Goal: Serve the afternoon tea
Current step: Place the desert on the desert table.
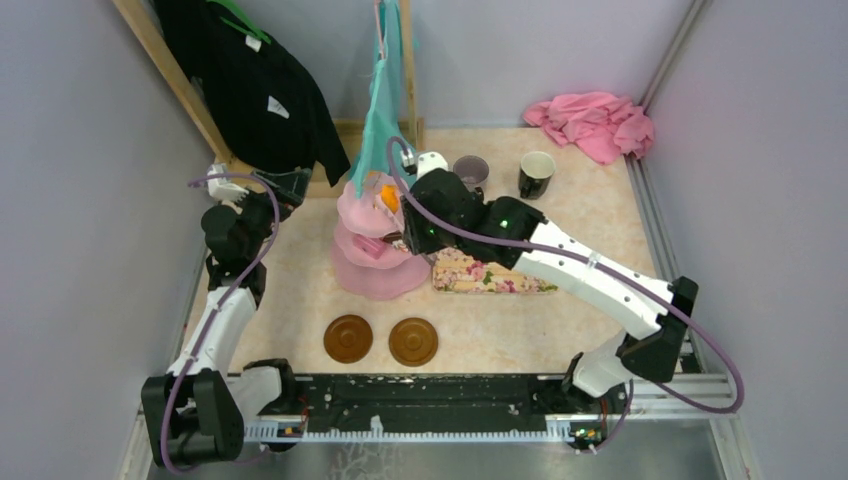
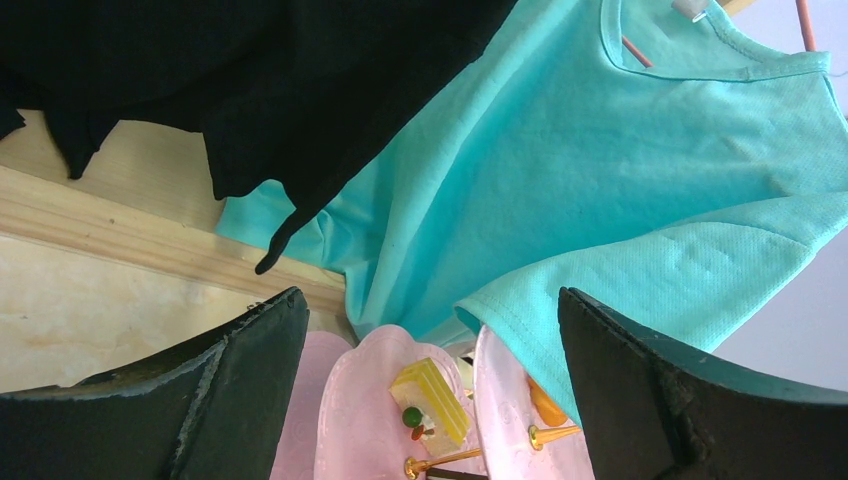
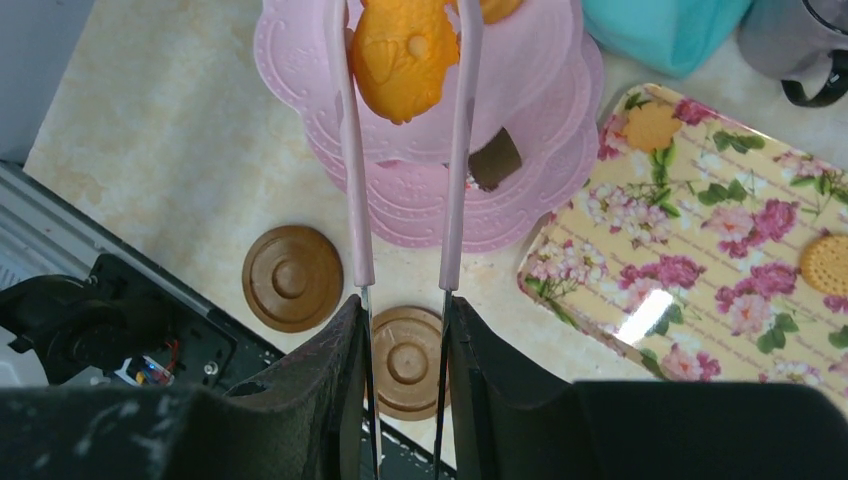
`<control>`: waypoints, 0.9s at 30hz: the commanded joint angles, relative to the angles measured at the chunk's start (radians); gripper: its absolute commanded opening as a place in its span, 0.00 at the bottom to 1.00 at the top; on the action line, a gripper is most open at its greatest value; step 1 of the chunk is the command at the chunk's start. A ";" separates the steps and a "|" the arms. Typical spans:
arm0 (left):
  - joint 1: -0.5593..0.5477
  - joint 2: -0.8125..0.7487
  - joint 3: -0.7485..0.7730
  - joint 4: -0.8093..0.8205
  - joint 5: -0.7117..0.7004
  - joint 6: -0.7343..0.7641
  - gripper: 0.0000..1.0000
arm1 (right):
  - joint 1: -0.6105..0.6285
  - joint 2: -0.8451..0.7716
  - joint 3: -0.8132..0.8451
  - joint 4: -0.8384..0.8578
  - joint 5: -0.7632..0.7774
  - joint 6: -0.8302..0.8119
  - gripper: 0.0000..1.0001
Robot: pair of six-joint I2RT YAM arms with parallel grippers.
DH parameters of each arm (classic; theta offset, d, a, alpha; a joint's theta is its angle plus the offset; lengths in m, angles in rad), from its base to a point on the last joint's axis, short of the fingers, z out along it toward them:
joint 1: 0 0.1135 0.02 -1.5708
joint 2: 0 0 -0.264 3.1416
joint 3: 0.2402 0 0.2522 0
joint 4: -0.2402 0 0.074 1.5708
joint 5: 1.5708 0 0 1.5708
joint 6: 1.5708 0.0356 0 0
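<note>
My right gripper [image 3: 405, 310] is shut on pink tongs [image 3: 352, 150]. The tongs pinch an orange cake [image 3: 403, 50] over the top tier of the pink three-tier stand [image 3: 300, 60]. A brown cake [image 3: 494, 160] lies on a lower tier. In the top view the right gripper [image 1: 405, 235] is at the stand [image 1: 375, 262], with the orange cake [image 1: 389, 198] on top. My left gripper [image 2: 430, 300] is open and empty, facing the stand [image 2: 350, 420], where a yellow cake [image 2: 435, 398] lies on a tier. The grey mug [image 1: 470, 171] and black mug [image 1: 536, 174] stand behind. Two brown discs [image 1: 348, 338] [image 1: 413, 341] lie in front.
A floral tray [image 1: 490, 275] lies right of the stand, with a round biscuit [image 3: 828, 262] on it. A teal shirt [image 1: 382, 100] hangs over the stand and a black garment [image 1: 255, 80] hangs at back left. A pink cloth [image 1: 595, 122] lies at back right.
</note>
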 commanded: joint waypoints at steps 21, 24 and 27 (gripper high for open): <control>0.009 0.002 0.006 0.038 0.030 -0.012 0.99 | 0.098 0.131 0.205 -0.025 0.040 -0.020 0.00; 0.009 0.001 0.006 0.039 0.030 -0.011 0.99 | 0.099 0.118 0.189 -0.024 0.049 -0.017 0.00; 0.010 0.000 0.005 0.037 0.029 -0.010 0.99 | 0.100 0.112 0.183 -0.025 0.049 -0.015 0.00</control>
